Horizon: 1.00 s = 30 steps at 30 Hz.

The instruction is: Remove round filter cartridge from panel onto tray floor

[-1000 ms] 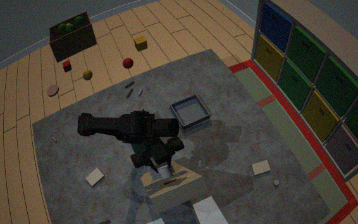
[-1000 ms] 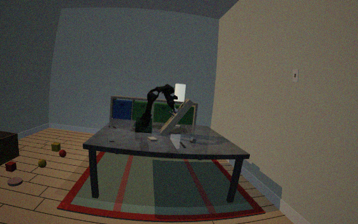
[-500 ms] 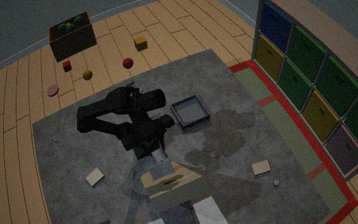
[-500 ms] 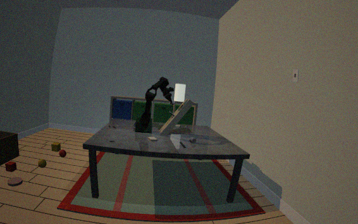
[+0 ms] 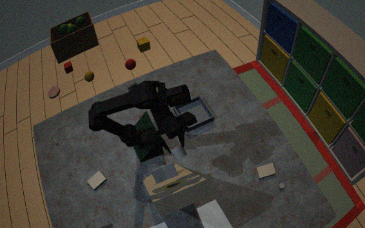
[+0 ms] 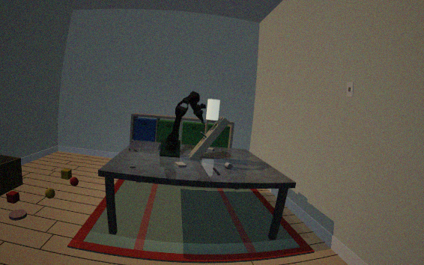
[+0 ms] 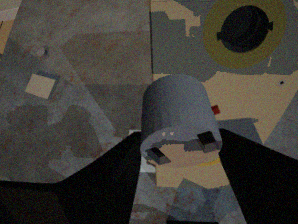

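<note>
The round grey filter cartridge (image 5: 178, 151) (image 7: 177, 105) is out of the service panel (image 5: 148, 184) (image 6: 210, 138) (image 7: 240, 97). My gripper (image 5: 177, 149) (image 7: 178, 137) is shut on it, one black finger on each side. The two dark slots show on its near end in the wrist view. The cartridge is held in the air beside the panel's face. The panel leans at a slant, and its round opening (image 7: 245, 29) is dark and empty inside a yellow ring. The open tray (image 5: 202, 124) stands behind the gripper in the top view, partly hidden by the arm.
A cream block (image 5: 96, 180) lies left of the panel. Another cream block (image 5: 266, 170) and a small round piece (image 5: 282, 185) lie to its right. A white plate (image 5: 215, 215) (image 6: 213, 109) stands up near the panel.
</note>
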Available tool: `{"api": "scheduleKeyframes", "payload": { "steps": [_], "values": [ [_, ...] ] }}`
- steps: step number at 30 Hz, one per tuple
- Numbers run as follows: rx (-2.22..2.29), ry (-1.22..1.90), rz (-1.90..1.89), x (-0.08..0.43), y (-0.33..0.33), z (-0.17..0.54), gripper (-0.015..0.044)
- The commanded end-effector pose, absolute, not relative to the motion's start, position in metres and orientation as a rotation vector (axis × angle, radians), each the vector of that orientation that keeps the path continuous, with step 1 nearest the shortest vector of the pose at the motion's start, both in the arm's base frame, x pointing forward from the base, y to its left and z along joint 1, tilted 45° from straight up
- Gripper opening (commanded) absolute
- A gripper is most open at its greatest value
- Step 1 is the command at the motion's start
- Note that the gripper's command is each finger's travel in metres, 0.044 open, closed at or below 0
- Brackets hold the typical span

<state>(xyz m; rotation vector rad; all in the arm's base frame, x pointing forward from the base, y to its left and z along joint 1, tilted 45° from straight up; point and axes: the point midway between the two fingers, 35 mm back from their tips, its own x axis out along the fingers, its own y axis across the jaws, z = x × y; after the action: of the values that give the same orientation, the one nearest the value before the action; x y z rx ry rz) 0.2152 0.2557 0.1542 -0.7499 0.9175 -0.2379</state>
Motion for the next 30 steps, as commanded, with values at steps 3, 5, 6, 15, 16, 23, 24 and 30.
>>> {"api": "scheduleKeyframes", "payload": {
  "steps": [3,5,6,15,16,23,24,30],
  "values": [
    [-0.747,0.918,-0.262,0.215,0.273,0.134,0.0],
    [-0.749,0.918,-0.267,0.214,0.277,0.128,0.0],
    [-0.76,0.925,-0.254,0.214,0.269,0.135,0.0],
    [-0.936,1.093,0.007,0.175,0.295,0.084,0.0],
    [-0.957,1.11,0.042,0.17,0.298,0.078,0.0],
    [-1.102,1.209,0.312,0.133,0.317,0.039,0.0],
    [-1.122,1.219,0.354,0.128,0.319,0.034,0.0],
    [-1.238,1.263,0.618,0.093,0.333,0.004,0.0]
  ]
}}
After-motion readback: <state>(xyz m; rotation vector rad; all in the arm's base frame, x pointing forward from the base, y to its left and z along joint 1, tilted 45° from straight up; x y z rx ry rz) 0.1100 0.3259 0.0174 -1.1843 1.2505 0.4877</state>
